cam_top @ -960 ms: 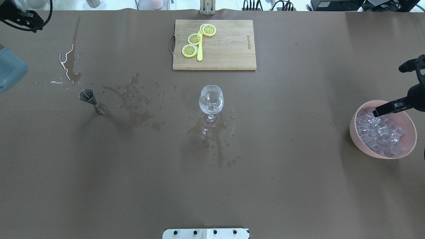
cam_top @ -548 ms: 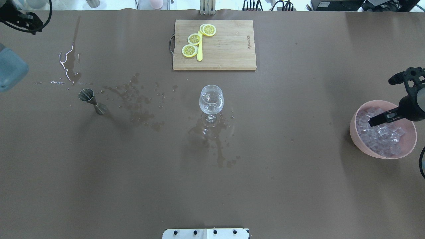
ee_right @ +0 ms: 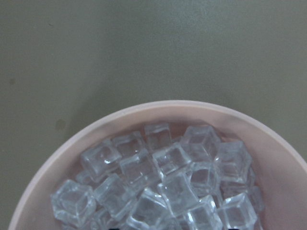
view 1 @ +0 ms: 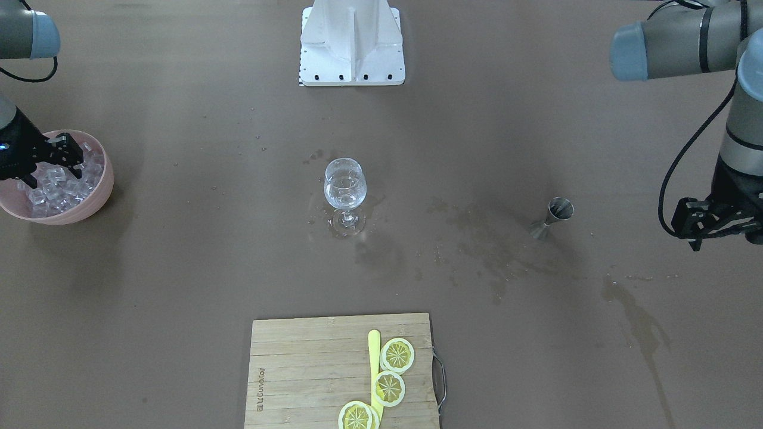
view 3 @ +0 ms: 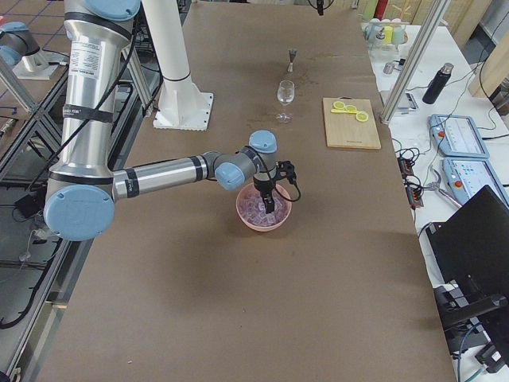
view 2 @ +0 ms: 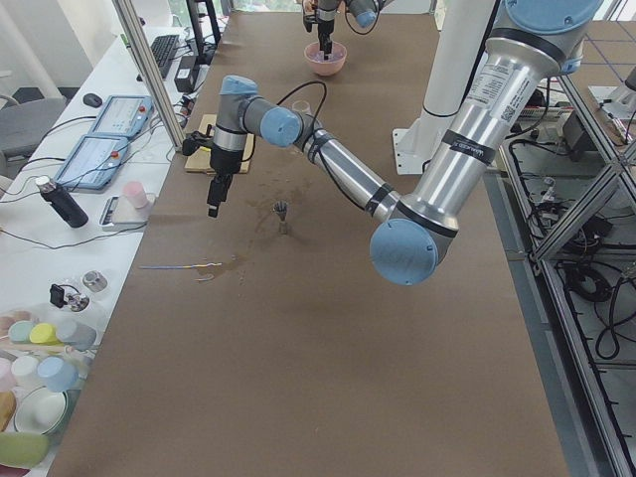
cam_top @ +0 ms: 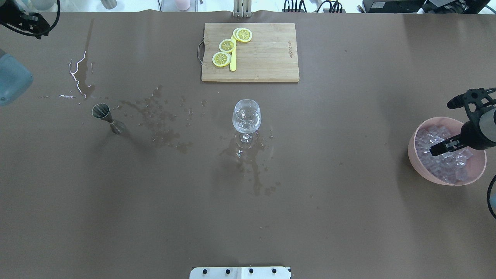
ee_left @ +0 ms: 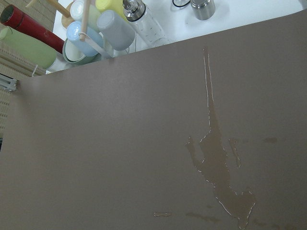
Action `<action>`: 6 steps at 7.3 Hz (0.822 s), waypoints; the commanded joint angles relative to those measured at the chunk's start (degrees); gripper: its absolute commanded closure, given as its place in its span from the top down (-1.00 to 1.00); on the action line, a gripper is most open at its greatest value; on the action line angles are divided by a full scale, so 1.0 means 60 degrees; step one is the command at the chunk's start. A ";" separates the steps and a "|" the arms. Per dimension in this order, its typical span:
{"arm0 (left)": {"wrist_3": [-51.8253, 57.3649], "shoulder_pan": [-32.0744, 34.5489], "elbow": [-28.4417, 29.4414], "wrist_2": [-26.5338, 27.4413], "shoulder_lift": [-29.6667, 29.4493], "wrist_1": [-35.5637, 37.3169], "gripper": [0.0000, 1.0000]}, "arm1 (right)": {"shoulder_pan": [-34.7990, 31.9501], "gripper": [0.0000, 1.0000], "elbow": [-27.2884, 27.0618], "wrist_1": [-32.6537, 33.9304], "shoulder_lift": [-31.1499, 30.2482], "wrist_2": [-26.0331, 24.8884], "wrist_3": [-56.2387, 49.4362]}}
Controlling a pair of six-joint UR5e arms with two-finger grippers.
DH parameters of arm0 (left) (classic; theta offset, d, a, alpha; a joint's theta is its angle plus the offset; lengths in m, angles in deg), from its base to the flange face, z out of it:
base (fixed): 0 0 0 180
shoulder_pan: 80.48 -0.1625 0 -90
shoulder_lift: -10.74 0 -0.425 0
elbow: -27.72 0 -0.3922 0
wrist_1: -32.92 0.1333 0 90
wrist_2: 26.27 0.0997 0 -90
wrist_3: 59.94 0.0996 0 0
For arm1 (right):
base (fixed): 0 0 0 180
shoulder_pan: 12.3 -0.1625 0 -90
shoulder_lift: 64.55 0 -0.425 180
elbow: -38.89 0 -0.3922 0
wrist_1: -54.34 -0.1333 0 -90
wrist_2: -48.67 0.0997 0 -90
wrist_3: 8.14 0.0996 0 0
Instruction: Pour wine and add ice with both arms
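**Item 1. My right gripper** (cam_top: 438,149): points down into the pink bowl (cam_top: 411,155) at the table's right end. Its fingertips sit just above the ice, wide apart as far as I can judge. Nothing is caught between them.

**Item 2. My left gripper** (view 2: 214,202): hangs above the table (cam_top: 348,201) near its left end, pointing down, well apart from the jigger. Its fingers are wide apart. Its camera looks onto a long wet streak (ee_left: 216,163) on the brown cover.

**Item 3. Ice** (ee_right: 168,184): many clear cubes heaped in the pink bowl, filling much of it.

**Item 4. Wine** (cam_top: 246,123): a little clear liquid, hard to make out, low in the stemmed glass.

**Item 5. Glass** (cam_top: 246,116): upright at mid-table, its foot standing in a wet patch (cam_top: 248,162).

**Item 6. Jigger** (cam_top: 109,119): metal, upright, left of the glass. Scattered damp spots (cam_top: 162,120) lie between the two.

**Item 7. Cutting board** (cam_top: 267,58): wooden, on the far side of the table from my base. It carries three lemon slices (cam_top: 226,45) and a yellow stick (cam_top: 233,62) on its left half.

**Item 8. White pedestal** (view 1: 351,42): at the near edge, between my arms.
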 commanded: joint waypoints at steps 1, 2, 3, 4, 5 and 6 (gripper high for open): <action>-0.0002 0.0020 -0.0017 -0.0002 -0.0010 0.0002 0.97 | 0.0049 0.18 -0.0036 -0.0005 -0.0069 -0.0086 -0.0013; -0.0002 0.0020 -0.0017 -0.0002 0.0019 0.0002 0.96 | 0.0035 -0.34 -0.0079 -0.0005 -0.0069 -0.0086 -0.0027; -0.0016 0.0035 -0.0002 -0.0002 0.0034 0.0002 0.96 | 0.0049 -0.87 -0.0065 -0.0005 -0.0069 -0.0101 -0.0027; -0.0017 0.0020 -0.0002 -0.0002 0.0048 0.0002 0.97 | 0.0049 -1.00 -0.0065 -0.0005 -0.0054 -0.0101 -0.0027; -0.0046 0.0020 0.0012 -0.0002 0.0048 0.0002 0.97 | 0.0035 -1.00 -0.0123 -0.0005 0.0033 -0.0014 -0.0027; -0.0046 0.0035 0.0012 -0.0002 0.0048 0.0002 0.96 | -0.0256 -1.00 -0.0486 0.0053 0.0077 0.0176 -0.0013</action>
